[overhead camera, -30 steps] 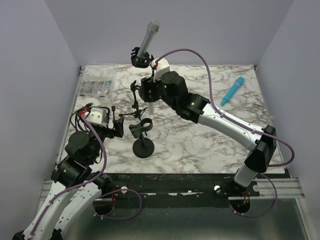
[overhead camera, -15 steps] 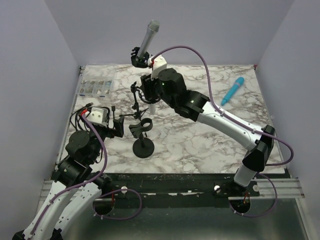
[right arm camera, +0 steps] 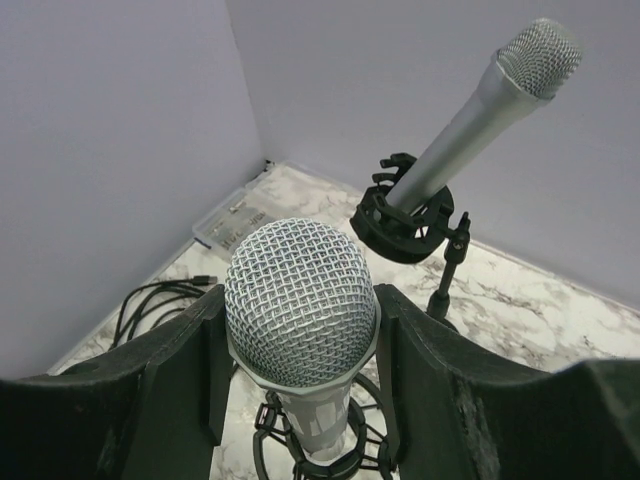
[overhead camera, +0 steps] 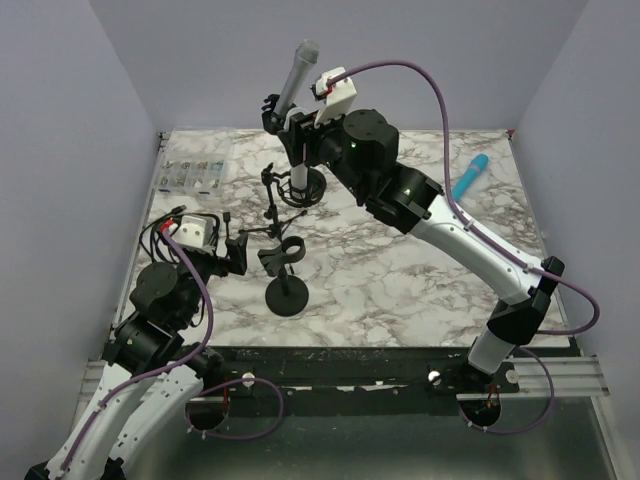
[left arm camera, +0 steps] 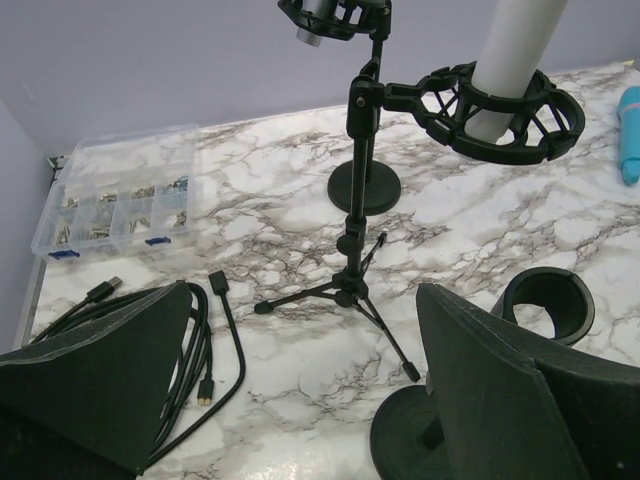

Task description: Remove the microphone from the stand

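yeah the right pincer (right arm camera: pixel 300 335) is clamped on the microphone (right arm camera: pixel 300 290) head, upper middle of the overhead view. It stands near upright, tail in the shock mount (left arm camera: pixel 490 110), so I'd pull straight up. The left pincer (left arm camera: pixel 303 295) gapes empty, well away.

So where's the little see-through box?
The clear box sits in the far left corner of the table in the top view, just beyond the black cables.

We see the left arm (overhead camera: pixel 150 300) and right arm (overhead camera: pixel 455 240) in black and white, each trailing a purple cable (overhead camera: pixel 395 63). The right tool (right arm camera: pixel 300 300) has matte black fingers (right arm camera: pixel 170 390).
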Available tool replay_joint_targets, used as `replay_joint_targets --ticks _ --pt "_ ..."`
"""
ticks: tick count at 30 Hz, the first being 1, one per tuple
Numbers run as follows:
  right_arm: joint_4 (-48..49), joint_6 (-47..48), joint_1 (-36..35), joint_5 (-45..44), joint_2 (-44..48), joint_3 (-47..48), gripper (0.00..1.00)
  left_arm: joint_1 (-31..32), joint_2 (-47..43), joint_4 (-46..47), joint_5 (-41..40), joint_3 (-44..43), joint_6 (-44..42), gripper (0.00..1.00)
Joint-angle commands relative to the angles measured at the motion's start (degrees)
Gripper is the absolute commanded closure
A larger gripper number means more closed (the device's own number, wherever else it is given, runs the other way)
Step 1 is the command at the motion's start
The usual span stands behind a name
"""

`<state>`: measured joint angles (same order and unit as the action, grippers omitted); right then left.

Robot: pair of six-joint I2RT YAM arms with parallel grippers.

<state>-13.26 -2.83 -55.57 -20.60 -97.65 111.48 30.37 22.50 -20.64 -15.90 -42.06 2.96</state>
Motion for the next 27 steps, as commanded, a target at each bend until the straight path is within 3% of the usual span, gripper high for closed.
replay_joint_targets --ticks 1,8,15,24,27 --pt "4.98 1.48 -0.60 1.55 3.53 2.64 0.86 -0.32 -0.62 0.36 -0.17 0.23 -0.42 0.01" --pt "10.75 2.14 -0.55 1.31 8.79 0.14 0.92 -0.55 -0.60 0.45 0.17 0.14 -0.45 0.01" --pt "26.08 4.60 -0.54 0.02 18.48 -14.60 0.96 -0.92 -0.53 0.50 0.52 0.14 -0.36 0.01" --pt "40.27 21.93 -0.14 -26.30 22.62 -29.64 0.99 -1.10 -0.43 0.79 1.51 0.23 -0.10 0.01" --pt "41.73 25.58 2.26 -31.13 22.32 -33.08 0.99 -1.19 -0.19 0.95 2.23 0.14 0.06 0.01"
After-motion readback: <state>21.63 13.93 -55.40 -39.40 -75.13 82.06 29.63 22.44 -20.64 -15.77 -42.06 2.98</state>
